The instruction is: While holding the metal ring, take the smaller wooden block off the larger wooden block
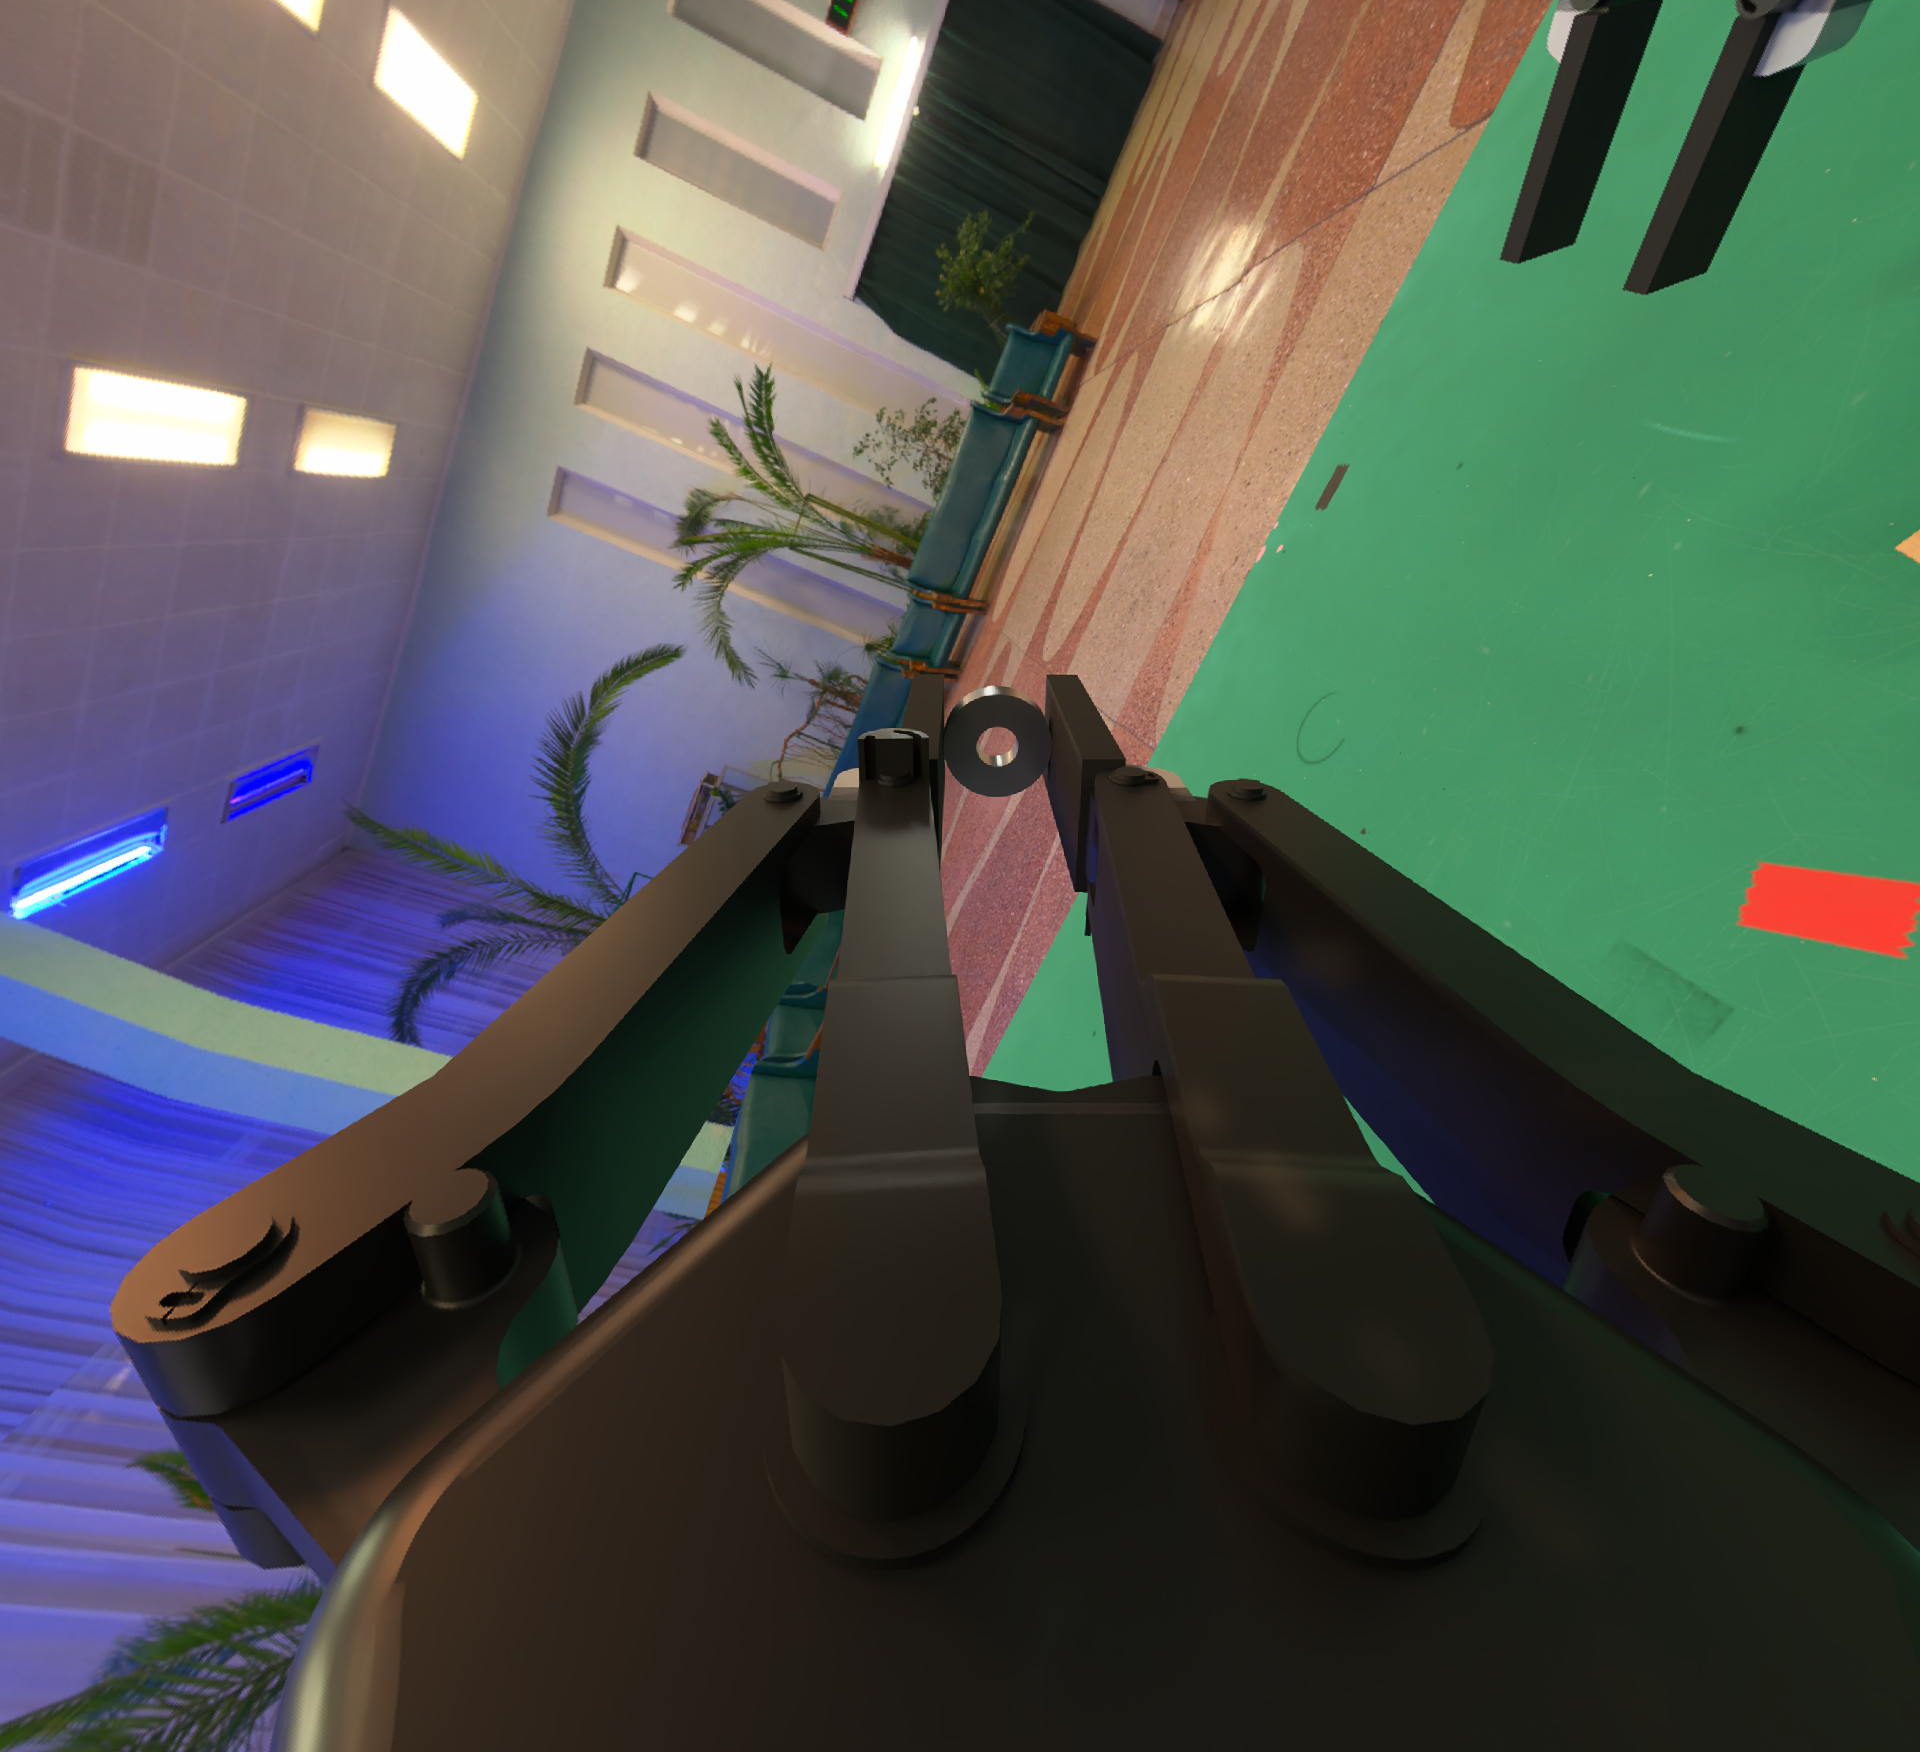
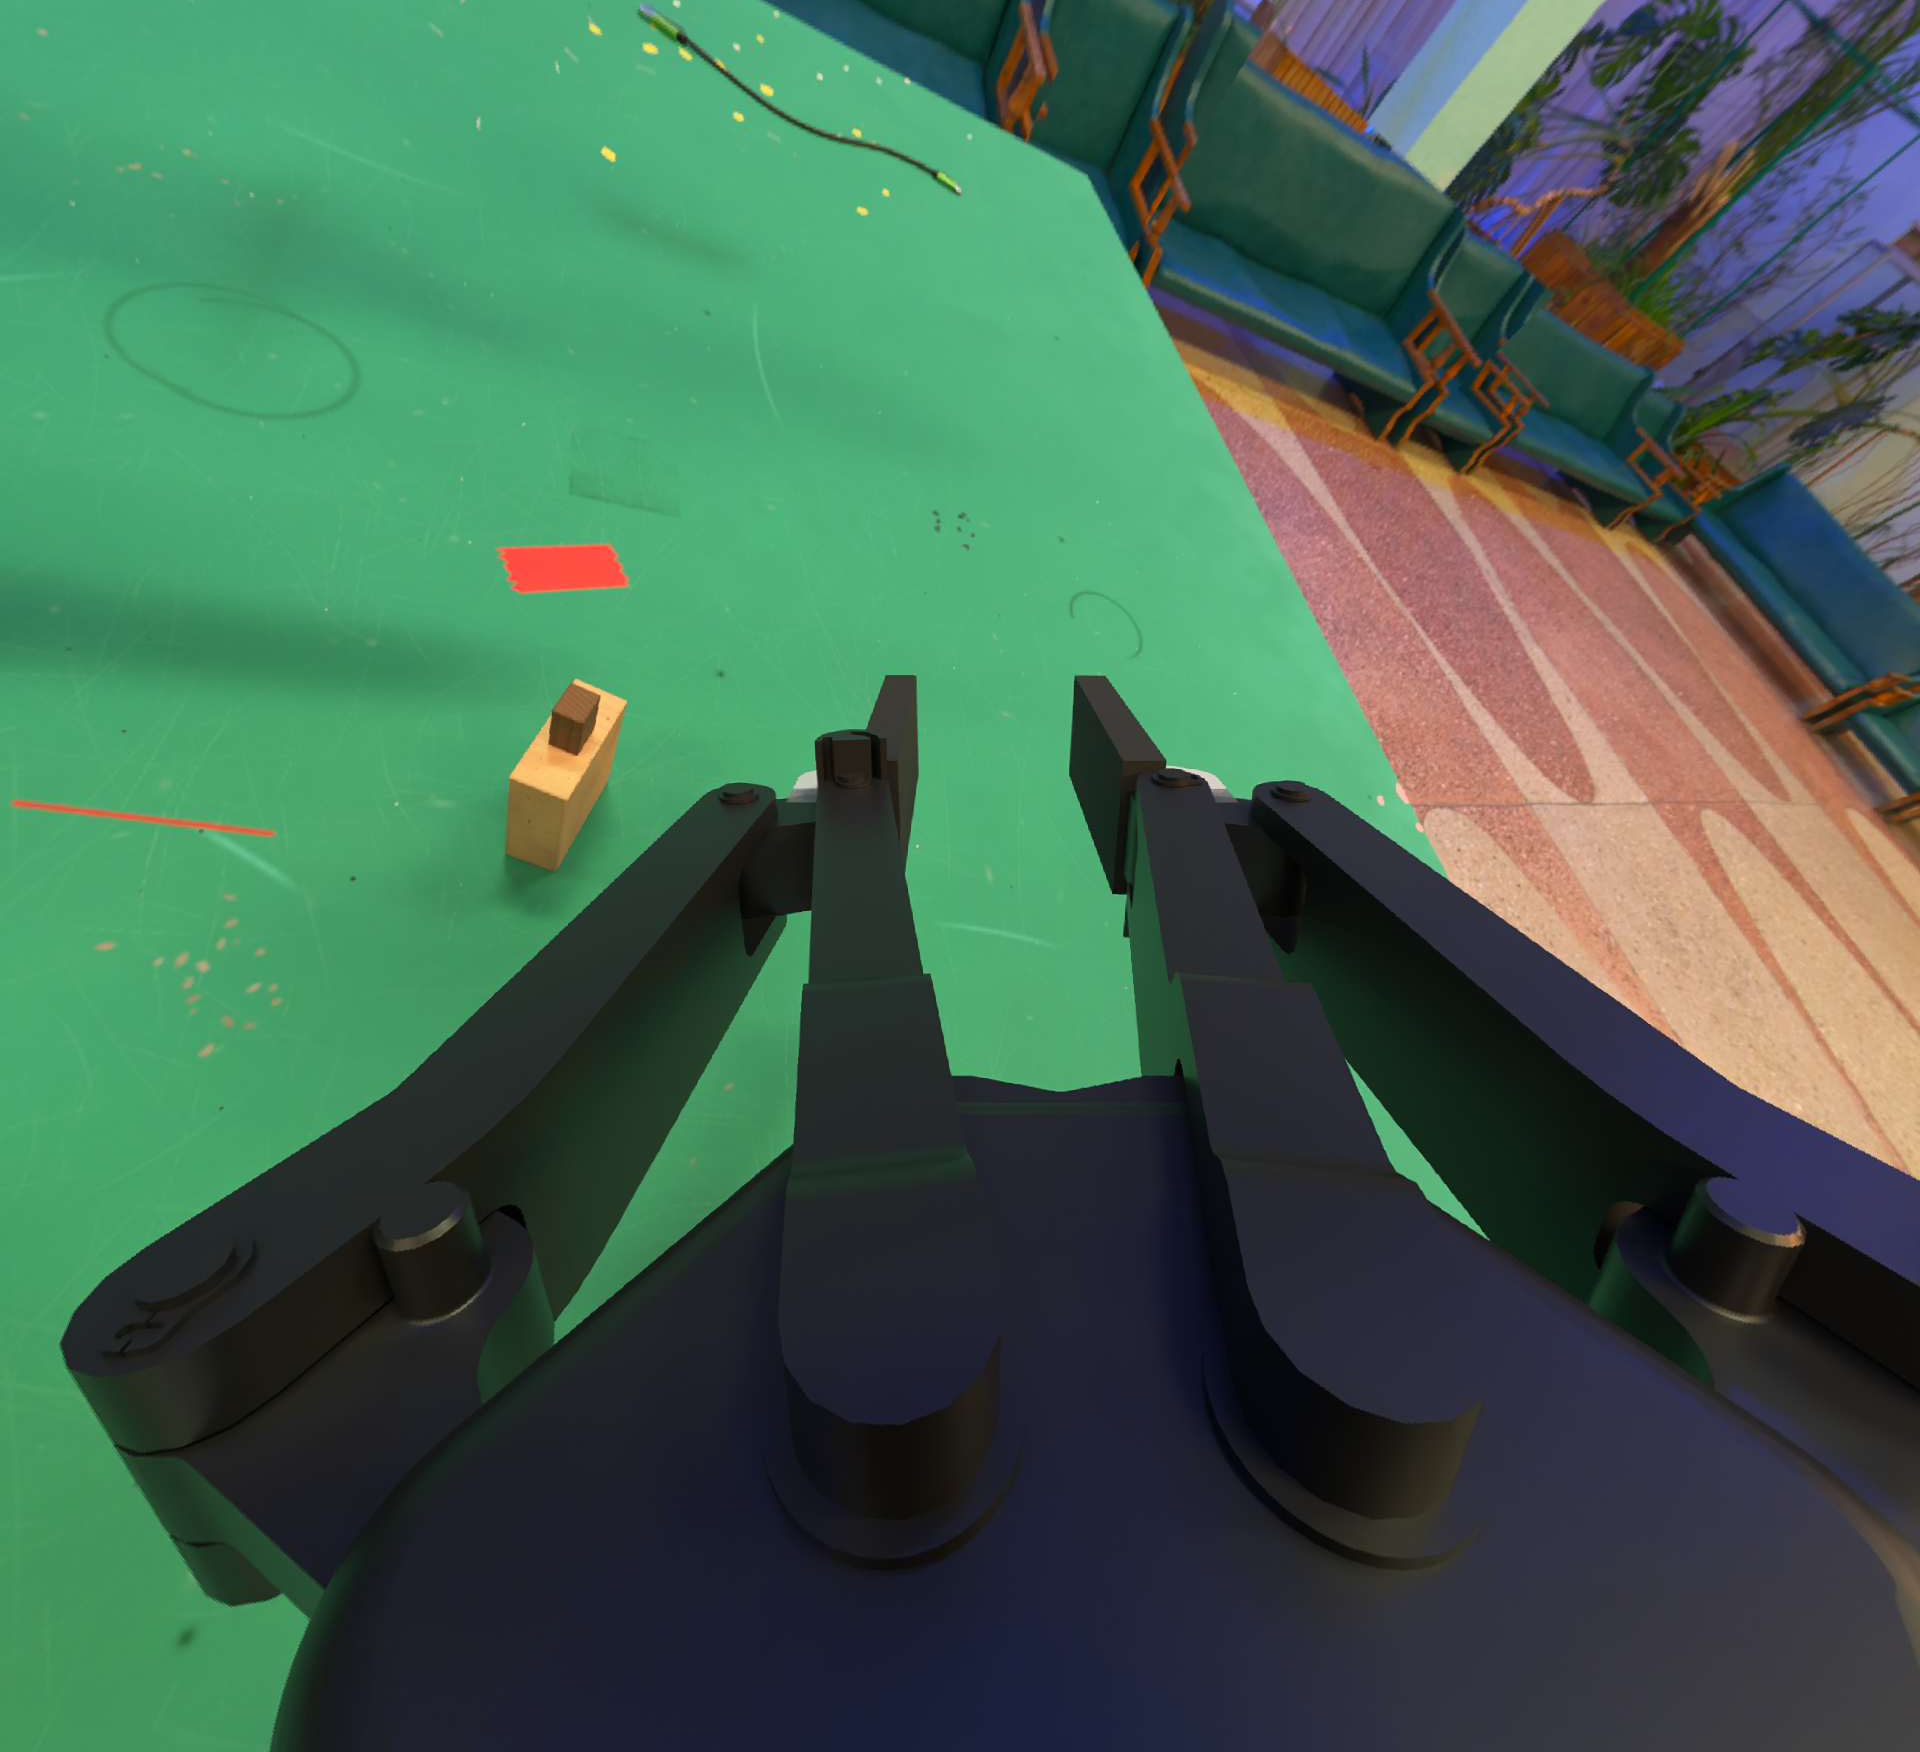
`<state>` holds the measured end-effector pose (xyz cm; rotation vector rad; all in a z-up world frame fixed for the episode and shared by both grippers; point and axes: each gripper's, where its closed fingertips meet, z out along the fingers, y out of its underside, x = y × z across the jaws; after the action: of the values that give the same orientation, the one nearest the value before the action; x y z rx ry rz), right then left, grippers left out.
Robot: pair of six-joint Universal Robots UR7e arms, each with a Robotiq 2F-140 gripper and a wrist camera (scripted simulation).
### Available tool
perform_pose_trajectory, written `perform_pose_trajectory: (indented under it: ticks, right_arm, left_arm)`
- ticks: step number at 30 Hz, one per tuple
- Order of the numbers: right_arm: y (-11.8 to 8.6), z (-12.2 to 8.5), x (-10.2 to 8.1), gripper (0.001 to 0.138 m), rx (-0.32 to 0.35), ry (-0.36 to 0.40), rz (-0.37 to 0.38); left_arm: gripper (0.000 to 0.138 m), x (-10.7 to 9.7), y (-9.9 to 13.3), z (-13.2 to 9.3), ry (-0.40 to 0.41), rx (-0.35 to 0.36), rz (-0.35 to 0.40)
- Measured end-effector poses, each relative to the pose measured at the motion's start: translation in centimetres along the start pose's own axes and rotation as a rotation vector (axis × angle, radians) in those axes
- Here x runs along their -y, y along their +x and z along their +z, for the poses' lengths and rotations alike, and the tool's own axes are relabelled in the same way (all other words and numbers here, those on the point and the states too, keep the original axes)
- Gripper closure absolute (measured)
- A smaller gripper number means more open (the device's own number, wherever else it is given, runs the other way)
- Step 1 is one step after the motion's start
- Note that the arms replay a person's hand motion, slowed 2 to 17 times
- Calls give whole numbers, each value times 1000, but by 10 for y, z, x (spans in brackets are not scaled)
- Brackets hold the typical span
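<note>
My left gripper (image 1: pixel 995 726) is shut on a grey metal ring (image 1: pixel 995 744), pinched at its edges between the fingertips and held in the air beyond the table's edge. In the right wrist view a small dark wooden block (image 2: pixel 574 717) stands on top of a larger light wooden block (image 2: pixel 561 783) on the green table (image 2: pixel 727 331). My right gripper (image 2: pixel 992 715) is open and empty, above the table and to the right of the blocks. It also shows in the left wrist view (image 1: pixel 1600 258) at the top right, fingers pointing down.
A red tape patch (image 2: pixel 562 568) lies beyond the blocks; it also shows in the left wrist view (image 1: pixel 1829 907). A thin dark cable (image 2: pixel 800 113) lies far back. The table edge (image 2: pixel 1299 559) runs close on the right, with floor and teal seats beyond.
</note>
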<state>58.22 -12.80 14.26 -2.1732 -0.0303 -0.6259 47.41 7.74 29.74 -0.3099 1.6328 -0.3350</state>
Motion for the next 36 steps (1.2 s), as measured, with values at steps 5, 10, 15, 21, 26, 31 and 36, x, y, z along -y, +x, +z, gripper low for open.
perform_pose_trajectory:
  ticks: [5, 10, 15, 21, 26, 31, 36]
  right_arm:
    - [0, 3, -8, 108, 28, -60, -14]
    - [2, 4, -14, 123, 35, -115, -22]
    - [1, 5, -15, 130, 48, -138, -21]
    - [-3, 5, -14, 132, 73, -134, -15]
    - [-3, 2, -9, 132, 85, -108, -12]
    - [-2, -1, -3, 132, 81, -68, -7]
    - [0, -5, 5, 132, 74, -22, 4]
  left_arm:
    - [113, -1, 0, -1, 1, -2, -3]
    - [113, -2, 0, -1, -1, -6, -5]
    - [113, -3, 0, -1, -5, -9, -4]
    - [113, -5, 0, 0, -10, -10, -1]
    - [113, -7, 0, 0, -15, -13, 0]
    - [113, -8, 1, 1, -21, -17, 0]
    - [113, -10, 2, 3, -27, -24, -3]
